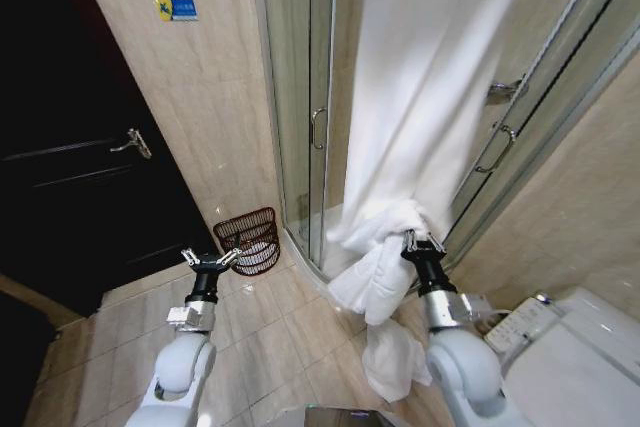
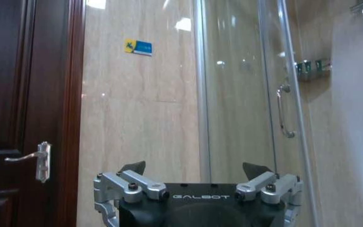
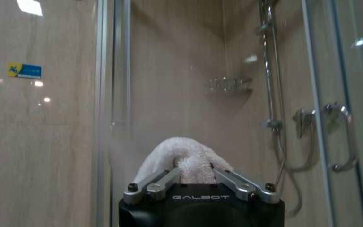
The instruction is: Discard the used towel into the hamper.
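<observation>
— Towel [image 1: 385, 257] first: where does it sit against the hamper [image 1: 250, 240]?

— It hangs off to the right of the hamper, bunched in the right gripper [image 1: 423, 243], with folds drooping below toward the floor tiles [image 1: 290, 347]. The right wrist view shows the two fingers pinched onto a rounded hump of white terry. The hamper stands on the floor against the beige wall, beside the glass shower door [image 1: 300, 107].

— And the other arm?

— The left gripper [image 1: 210, 259] hovers just in front of the hamper, fingers spread wide, holding nothing.

— How will the cloth behave?

— Soft and limp, probably light unless damp. It will sag and swing from wherever it is pinched, so the trailing end could catch the hamper's rim or drape outside. A thick gathered fold, like the one now held, looks the safest place to grip; a single edge would likely slip.

— Is a shower curtain a risk?

— Whether one touches the towel cannot be told.
</observation>
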